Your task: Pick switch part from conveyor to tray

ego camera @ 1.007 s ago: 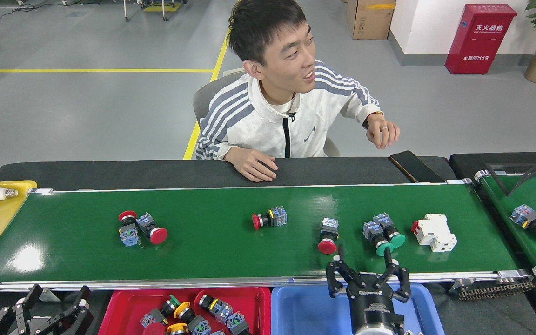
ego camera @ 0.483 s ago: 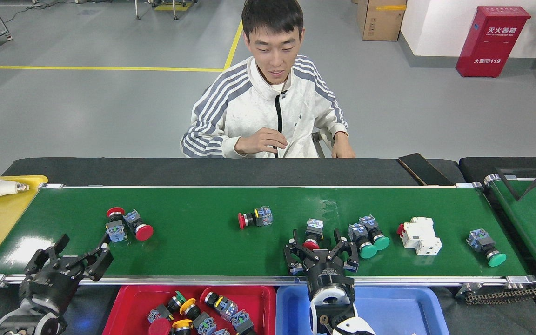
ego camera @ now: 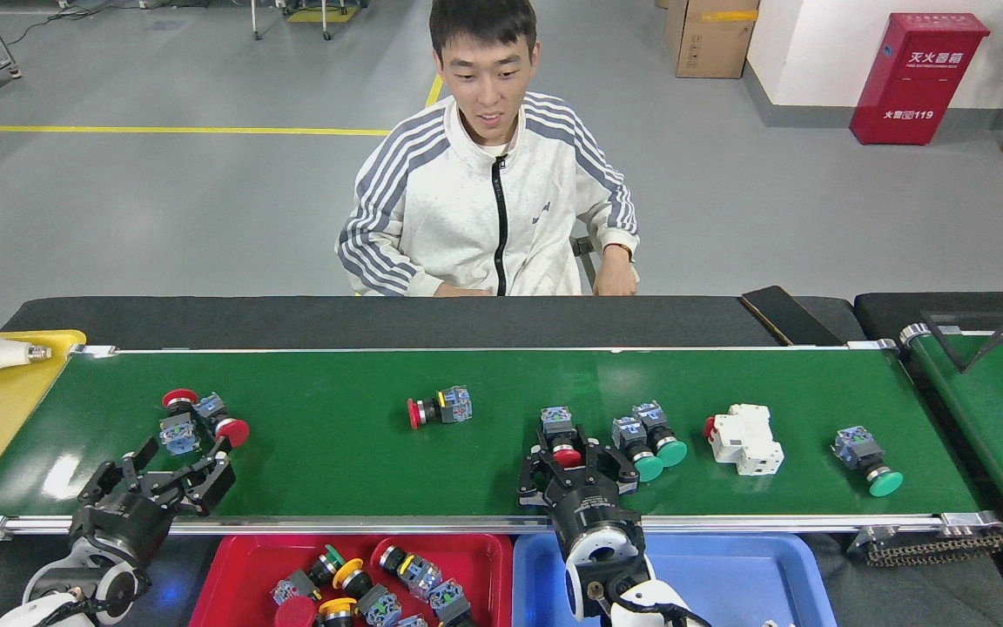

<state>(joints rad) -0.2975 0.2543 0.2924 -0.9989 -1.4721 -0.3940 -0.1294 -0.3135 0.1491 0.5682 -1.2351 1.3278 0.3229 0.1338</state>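
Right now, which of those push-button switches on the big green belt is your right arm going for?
The red-capped switch between my right end effector's fingers, left of the green-capped pair.
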